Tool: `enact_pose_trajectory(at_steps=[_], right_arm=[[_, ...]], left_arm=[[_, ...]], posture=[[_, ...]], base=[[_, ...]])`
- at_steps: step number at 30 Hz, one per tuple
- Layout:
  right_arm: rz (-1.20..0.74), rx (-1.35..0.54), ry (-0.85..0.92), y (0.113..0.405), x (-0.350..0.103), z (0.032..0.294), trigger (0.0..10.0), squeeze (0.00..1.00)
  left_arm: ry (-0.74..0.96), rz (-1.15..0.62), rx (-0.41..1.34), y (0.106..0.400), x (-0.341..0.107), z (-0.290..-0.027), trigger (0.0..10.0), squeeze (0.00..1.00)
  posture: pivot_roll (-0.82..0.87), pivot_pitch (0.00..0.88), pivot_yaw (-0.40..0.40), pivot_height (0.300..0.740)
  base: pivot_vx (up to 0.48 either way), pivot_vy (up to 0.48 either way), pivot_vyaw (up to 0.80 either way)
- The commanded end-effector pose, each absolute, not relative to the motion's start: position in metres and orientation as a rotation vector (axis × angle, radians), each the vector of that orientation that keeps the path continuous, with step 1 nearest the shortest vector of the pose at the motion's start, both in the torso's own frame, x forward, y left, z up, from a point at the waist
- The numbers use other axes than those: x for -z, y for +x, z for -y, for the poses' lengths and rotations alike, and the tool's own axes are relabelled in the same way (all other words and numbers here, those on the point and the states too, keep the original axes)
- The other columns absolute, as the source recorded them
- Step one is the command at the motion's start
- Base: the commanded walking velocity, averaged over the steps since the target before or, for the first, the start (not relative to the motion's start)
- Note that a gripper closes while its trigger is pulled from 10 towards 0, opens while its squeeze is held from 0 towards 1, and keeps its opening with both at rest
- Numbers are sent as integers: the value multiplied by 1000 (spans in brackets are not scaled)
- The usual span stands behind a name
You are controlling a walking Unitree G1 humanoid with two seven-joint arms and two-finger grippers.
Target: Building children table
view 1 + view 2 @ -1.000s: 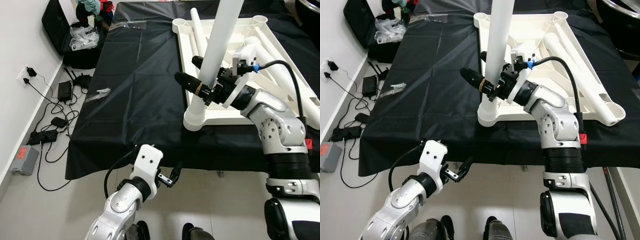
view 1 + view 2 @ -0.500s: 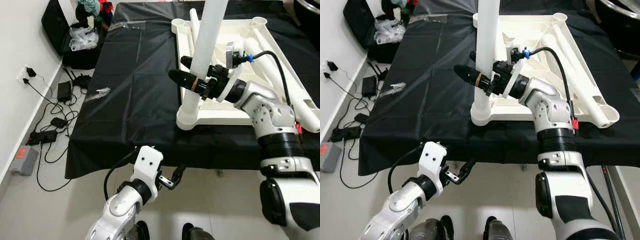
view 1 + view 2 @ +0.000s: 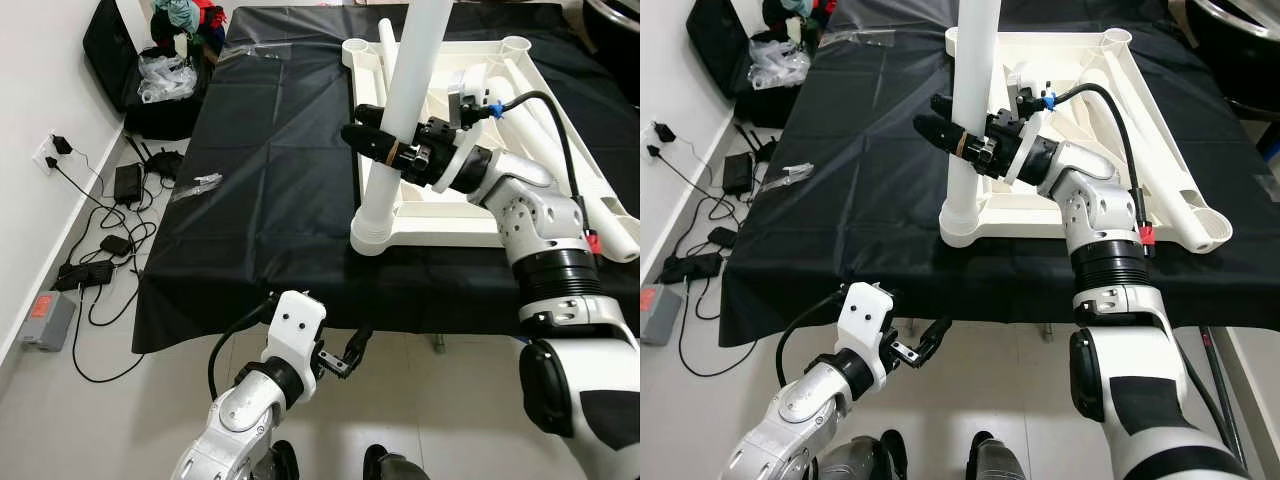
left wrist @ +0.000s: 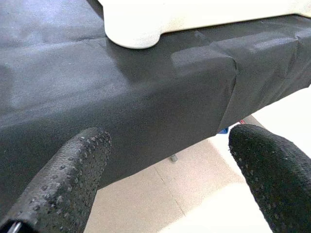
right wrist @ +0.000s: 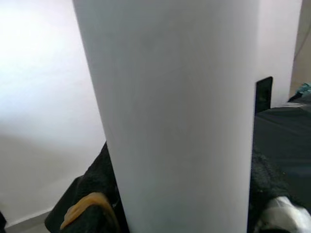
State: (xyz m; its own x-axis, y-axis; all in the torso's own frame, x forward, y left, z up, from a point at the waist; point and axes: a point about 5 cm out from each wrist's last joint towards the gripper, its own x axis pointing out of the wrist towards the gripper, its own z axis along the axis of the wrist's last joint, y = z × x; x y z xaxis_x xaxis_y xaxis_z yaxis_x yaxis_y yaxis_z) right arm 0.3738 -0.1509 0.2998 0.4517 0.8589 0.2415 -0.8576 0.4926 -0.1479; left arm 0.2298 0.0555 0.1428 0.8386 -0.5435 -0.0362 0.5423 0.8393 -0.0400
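Standing upright between the right gripper's (image 3: 372, 140) fingers — white table leg (image 3: 400, 120).

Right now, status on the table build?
Right hand clamped on upright white leg seated in tabletop corner socket. Left hand open, idle below table edge. Nothing obstructing.

The left half of the counter (image 3: 270, 200) lies open under its black cloth, with only a small clear wrapper (image 3: 196, 187) near its left edge and another scrap (image 3: 250, 50) at the far side. The right half is taken up by the upturned white tabletop (image 3: 480, 215), where a standing leg (image 3: 400, 110) at the near left corner, the right gripper (image 3: 368, 133) closed around it and loose legs (image 3: 560, 140) lying in the frame block passage. Below the front edge the floor (image 3: 450, 410) is free, where the left gripper (image 3: 350, 352) hangs with jaws apart; cables and chargers (image 3: 110, 240) clutter the floor along the left wall.
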Motion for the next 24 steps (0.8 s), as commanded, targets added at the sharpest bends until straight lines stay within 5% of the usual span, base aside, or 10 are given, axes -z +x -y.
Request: enact_pose_trajectory(at_steps=[1, 17, 24], right_arm=[[279, -1043, 1, 374, -293, 149, 0, 0], [226, -375, -88, 364, -260, 157, 0, 0], [278, -89, -47, 360, -265, 136, 0, 0]], left_arm=[[-32, -56, 573, 228, -141, -54, 10000, 0], [-16, -57, 566, 231, -139, -55, 10000, 0], [-14, -58, 565, 231, -140, -56, 10000, 0]], posture=[[159, 231, -24, 740], [144, 230, -20, 740], [150, 240, -19, 740]], base=[[0, 0, 0], [0, 0, 0], [0, 0, 0]])
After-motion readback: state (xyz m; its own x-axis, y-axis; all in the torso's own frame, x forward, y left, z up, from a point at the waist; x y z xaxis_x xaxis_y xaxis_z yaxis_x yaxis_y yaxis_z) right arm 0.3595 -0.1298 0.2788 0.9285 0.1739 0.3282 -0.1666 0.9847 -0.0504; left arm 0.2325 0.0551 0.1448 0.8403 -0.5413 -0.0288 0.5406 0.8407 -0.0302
